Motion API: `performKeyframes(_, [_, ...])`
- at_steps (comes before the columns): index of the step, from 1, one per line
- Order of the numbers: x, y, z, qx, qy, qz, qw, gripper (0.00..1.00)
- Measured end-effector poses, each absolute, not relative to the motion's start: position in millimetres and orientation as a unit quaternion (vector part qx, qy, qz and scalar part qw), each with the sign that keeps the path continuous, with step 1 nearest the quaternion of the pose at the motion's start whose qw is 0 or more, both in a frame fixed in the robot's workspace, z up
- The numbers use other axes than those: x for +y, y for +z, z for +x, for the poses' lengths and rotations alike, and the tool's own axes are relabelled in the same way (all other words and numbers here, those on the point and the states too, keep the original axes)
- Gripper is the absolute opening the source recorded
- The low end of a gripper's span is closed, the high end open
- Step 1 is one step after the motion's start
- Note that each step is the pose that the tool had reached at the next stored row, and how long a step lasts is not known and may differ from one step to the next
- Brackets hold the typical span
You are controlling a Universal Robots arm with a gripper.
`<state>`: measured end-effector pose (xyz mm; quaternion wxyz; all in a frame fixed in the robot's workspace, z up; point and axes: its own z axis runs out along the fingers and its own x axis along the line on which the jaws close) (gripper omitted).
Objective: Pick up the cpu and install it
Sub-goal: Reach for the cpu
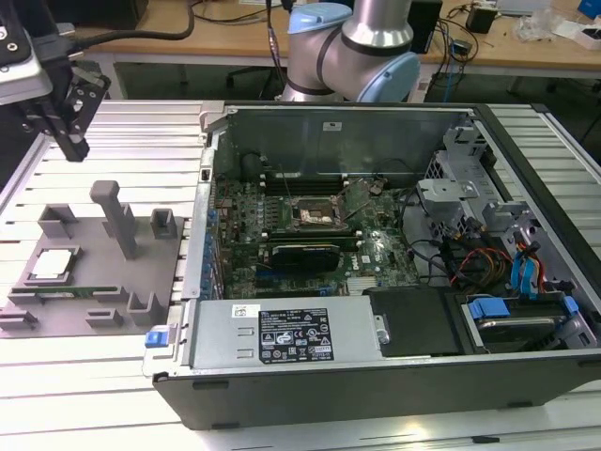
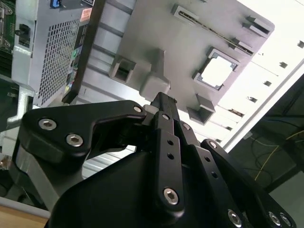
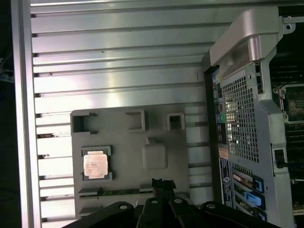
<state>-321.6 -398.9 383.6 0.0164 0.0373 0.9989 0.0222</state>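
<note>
The open computer case (image 1: 376,395) and the grey tray (image 1: 94,271) at the exterior view's left are seen from above and in front, at a distance. In both wrist views the tray (image 2: 156,28) (image 3: 126,142) is looked down on past the gripper (image 2: 164,100) (image 3: 162,183), steeply in the first, obliquely and nearer in the second. Tray and case are shared by all views.

Cluttered wooden desk (image 1: 169,33) behind

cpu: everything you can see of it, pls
The cpu is a small flat square chip: shiny silver metal top, pale rim. It lies flat, top up, in a square recess of the grey fixture tray, outside the computer case, beside the green memory stick. The gripper hangs clear of it; only the tray touches it.
</note>
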Motion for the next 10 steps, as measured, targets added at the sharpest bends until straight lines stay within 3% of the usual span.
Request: performKeyframes(10, [-399, 370, -349, 0.999, 0.022, 0.037, 0.016, 0.11])
